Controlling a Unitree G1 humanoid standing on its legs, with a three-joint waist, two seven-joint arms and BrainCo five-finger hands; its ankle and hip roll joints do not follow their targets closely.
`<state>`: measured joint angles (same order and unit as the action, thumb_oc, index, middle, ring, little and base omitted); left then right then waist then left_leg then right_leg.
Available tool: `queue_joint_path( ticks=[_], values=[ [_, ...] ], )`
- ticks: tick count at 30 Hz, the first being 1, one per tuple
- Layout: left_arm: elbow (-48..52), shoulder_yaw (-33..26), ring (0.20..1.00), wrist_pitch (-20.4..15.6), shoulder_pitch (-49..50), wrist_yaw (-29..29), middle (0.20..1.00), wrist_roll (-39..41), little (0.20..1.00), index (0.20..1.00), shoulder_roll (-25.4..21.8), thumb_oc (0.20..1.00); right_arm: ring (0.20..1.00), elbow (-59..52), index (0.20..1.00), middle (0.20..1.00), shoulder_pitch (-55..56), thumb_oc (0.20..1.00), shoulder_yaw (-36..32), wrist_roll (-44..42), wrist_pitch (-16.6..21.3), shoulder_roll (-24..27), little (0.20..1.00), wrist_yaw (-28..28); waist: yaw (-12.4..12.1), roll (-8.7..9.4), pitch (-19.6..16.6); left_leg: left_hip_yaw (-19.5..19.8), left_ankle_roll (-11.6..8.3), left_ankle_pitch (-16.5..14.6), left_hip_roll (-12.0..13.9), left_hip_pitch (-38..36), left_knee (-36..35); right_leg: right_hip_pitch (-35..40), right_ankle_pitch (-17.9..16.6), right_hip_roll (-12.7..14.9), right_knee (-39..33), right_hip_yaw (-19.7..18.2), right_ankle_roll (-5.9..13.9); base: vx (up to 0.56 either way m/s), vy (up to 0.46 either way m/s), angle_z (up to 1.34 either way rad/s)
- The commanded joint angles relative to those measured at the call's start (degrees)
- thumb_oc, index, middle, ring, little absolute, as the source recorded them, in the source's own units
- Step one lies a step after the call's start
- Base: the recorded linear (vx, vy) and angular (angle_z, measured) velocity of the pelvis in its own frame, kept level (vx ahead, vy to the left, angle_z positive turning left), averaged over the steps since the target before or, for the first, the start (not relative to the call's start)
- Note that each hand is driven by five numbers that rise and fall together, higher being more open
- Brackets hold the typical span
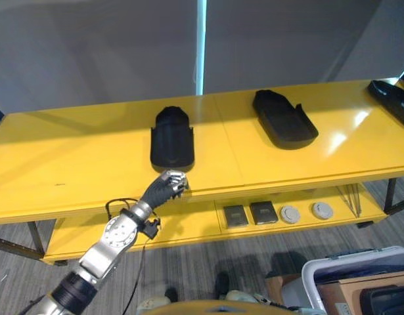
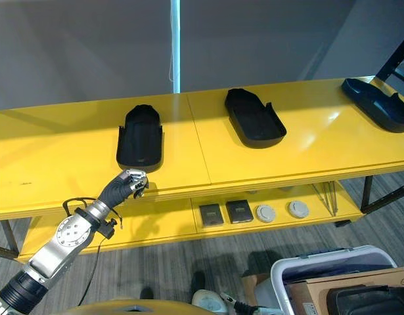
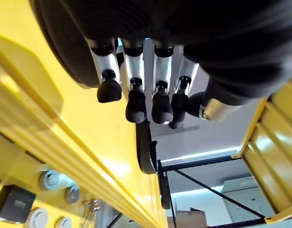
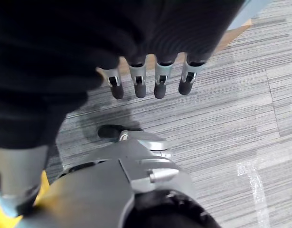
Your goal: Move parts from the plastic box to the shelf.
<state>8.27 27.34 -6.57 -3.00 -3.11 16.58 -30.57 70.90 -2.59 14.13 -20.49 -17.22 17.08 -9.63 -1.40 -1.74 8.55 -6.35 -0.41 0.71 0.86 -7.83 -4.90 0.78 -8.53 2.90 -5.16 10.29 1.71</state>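
A long yellow shelf (image 1: pixel 70 164) carries three black moulded parts: one at mid-left (image 1: pixel 171 138), one at mid-right (image 1: pixel 284 118), one at the far right edge (image 1: pixel 393 98). My left hand (image 1: pixel 167 184) hovers at the shelf's front edge, just in front of the mid-left part, fingers curled and holding nothing. Its wrist view shows the curled fingertips (image 3: pixel 143 102) over the yellow top, with a black part (image 3: pixel 146 149) beyond. The white plastic box (image 2: pixel 300 262) stands on the floor at lower right with another black part (image 2: pixel 369 300) inside. My right hand (image 4: pixel 150 78) hangs relaxed and empty above the floor.
The lower shelf board (image 1: pixel 188 226) holds two dark square pieces (image 1: pixel 249 214) and four round white discs (image 1: pixel 306 212). A brown cardboard box (image 2: pixel 333 289) sits inside the plastic box. Grey carpet floor (image 4: pixel 221 128) lies in front of the shelf.
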Motion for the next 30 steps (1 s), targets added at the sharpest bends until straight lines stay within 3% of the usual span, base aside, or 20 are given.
queue_joint_path(
  ticks=[1,5,7,12,19,30],
  values=[
    [1.88,0.5,0.2,-0.36,-3.27,2.49,0.2,-0.79,0.2,0.2,-1.42,0.2,1.0,2.9,1.0,1.0,-2.86,1.0,2.46,-1.47,0.24,-1.19,1.0,-1.18,0.29,-0.41,2.24,-2.16,-1.21,-3.59,1.5,1.93,-0.1,6.5,9.8,2.01,0.16,1.46,3.63,0.04,0.016,0.01],
    [-0.04,0.69,0.2,-0.73,-3.01,6.62,0.2,-0.8,0.2,0.2,-0.85,0.2,1.0,2.31,1.0,1.0,-2.78,1.0,2.83,-1.78,-1.02,-1.32,1.0,-0.36,0.42,-0.46,2.44,-2.39,-1.07,-3.58,1.47,2.13,-0.1,6.17,9.68,2.12,0.16,1.41,3.56,0.04,0.011,0.0],
    [-0.78,0.58,0.2,-1.47,-3.84,9.9,0.2,-4.88,0.2,0.2,-0.46,0.2,1.0,2.37,1.0,1.0,-2.68,1.0,2.85,-1.72,-1.69,-1.22,1.0,-0.11,0.67,-0.4,2.86,-2.42,-0.97,-3.57,1.45,2.4,-0.1,5.79,9.54,2.09,0.16,1.24,3.49,0.0,0.0,0.0],
    [-2.5,0.39,0.2,-1.0,-6.48,12.39,0.2,-6.75,0.2,0.2,0.01,0.2,1.0,2.73,1.0,1.0,-1.78,1.0,3.03,-1.12,-2.11,-1.08,1.0,-0.08,1.38,-0.26,3.25,-2.74,-1.04,-3.54,1.52,2.83,-0.1,5.35,9.36,1.97,0.16,0.92,3.51,0.0,0.0,0.0],
    [-8.92,1.21,0.2,5.44,-12.41,13.22,0.2,-4.24,0.2,0.2,2.72,0.2,1.0,2.02,1.0,1.0,-0.68,1.0,3.35,-0.16,-1.89,-0.71,1.0,-0.26,3.4,-0.11,3.65,-3.62,-1.08,-3.38,1.77,3.12,-0.1,4.71,9.06,1.69,0.16,-0.42,3.6,0.02,-0.001,-0.01],
    [-18.96,1.02,0.2,8.36,-17.6,16.69,0.2,-2.44,0.2,0.2,5.21,0.2,1.0,-0.38,1.0,1.0,-0.28,1.0,4.93,0.93,-2.06,-0.22,1.0,-0.53,5.57,-0.3,4.54,-4.4,-1.2,-3.05,2.07,2.79,-0.1,4.41,8.9,1.38,0.16,-2.02,3.44,0.02,0.009,-0.08]
  ],
)
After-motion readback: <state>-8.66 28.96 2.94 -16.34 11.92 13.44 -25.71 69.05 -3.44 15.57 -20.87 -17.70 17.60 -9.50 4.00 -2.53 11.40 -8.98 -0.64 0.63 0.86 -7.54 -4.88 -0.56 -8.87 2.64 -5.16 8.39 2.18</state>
